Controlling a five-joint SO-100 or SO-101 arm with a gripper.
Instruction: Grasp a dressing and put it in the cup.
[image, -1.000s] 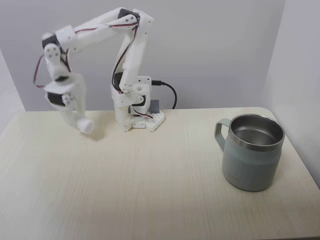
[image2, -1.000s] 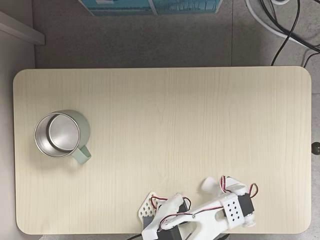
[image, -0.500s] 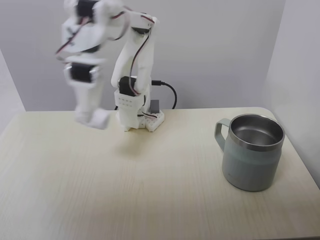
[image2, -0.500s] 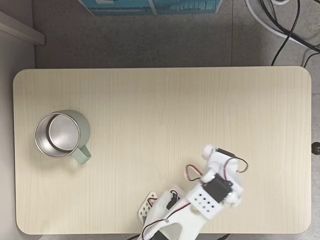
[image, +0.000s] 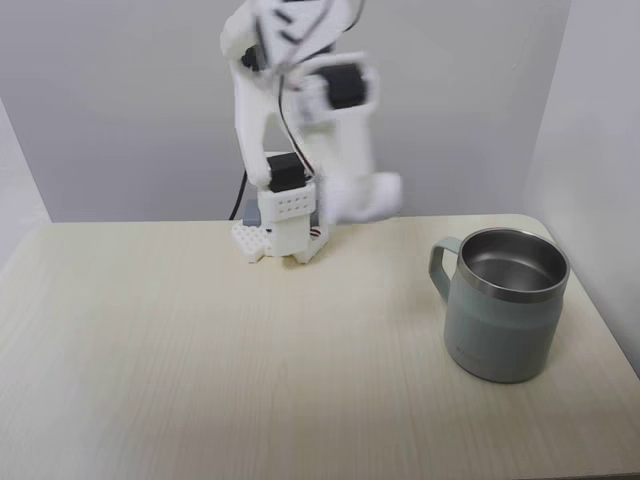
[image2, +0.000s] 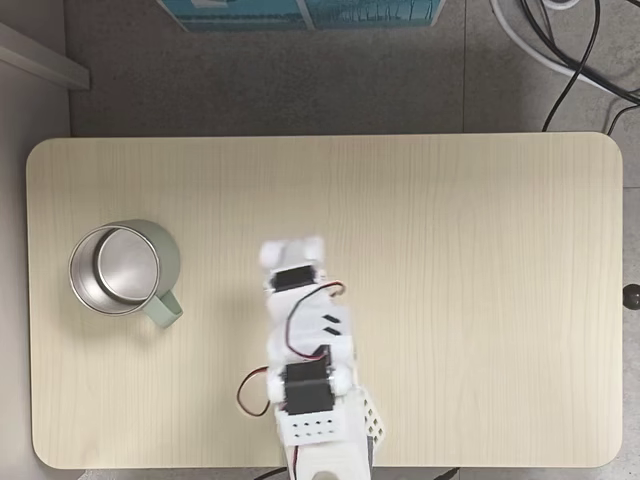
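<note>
Arm was heavily motion-blurred in both fixed views. In a fixed view from the front the gripper (image: 372, 197) hung raised above the table (image: 200, 360), in front of the arm's base (image: 283, 228) and to the left of the cup (image: 503, 303), well apart from it. Its tip was a white smear; jaw position could not be told. A rounded white blob at that tip could have been the dressing (image: 384, 192) or the fingers themselves; blur did not allow a firm call.

In a fixed view from above, the gripper (image2: 292, 251) pointed away from the base (image2: 322, 430), with the cup (image2: 122, 270) to its left, handle toward the lower right. The pale lump at the tip, possibly the dressing (image2: 272, 254), was again smeared. The cup's steel inside looked bare. The arm's base was cut off by the bottom edge of this view.
</note>
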